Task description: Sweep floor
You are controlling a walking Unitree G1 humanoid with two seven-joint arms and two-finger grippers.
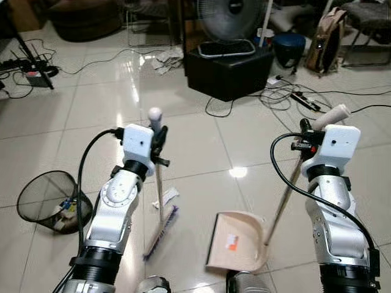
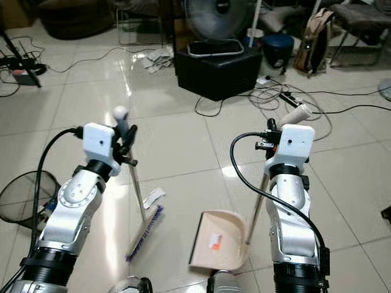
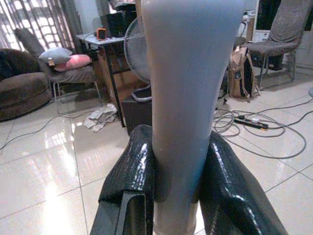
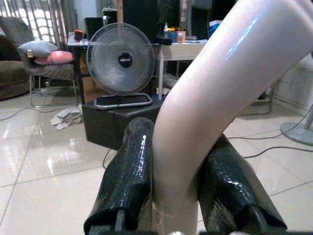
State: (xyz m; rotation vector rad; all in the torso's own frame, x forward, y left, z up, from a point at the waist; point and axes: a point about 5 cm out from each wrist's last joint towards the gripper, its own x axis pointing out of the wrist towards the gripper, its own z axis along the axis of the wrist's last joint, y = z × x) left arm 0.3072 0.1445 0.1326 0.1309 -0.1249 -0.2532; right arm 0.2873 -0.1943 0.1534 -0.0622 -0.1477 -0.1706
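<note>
Glossy beige floor tiles (image 1: 201, 128) cover the room, with cables strewn across the far side. At far centre a fan (image 1: 235, 18) is seated on a black box (image 1: 229, 72), with a backpack (image 1: 324, 39) to its far right. A black mesh wastebasket (image 1: 52, 201) stands upright on the near left, with scraps inside.

The left gripper (image 1: 160, 141) is positioned at near left and is clamped on the upper shaft of the broom (image 1: 160, 207); in the left wrist view the grey shaft is seen pressed between both black fingers (image 3: 129, 181). The broom is tilted, its purple bristles resting on the floor near centre. A scrap of white paper (image 1: 168, 196) lies just beside the broom shaft, on the tile.

The right gripper (image 1: 305, 139) is positioned at near right and is closed around the handle of the dustpan (image 1: 237, 241); in the right wrist view the cream handle is gripped between the two fingers (image 4: 129, 171). The dustpan's tray rests on the floor near centre, right of the broom head and apart from it. An orange mark is visible on the tray's inner surface.
</note>
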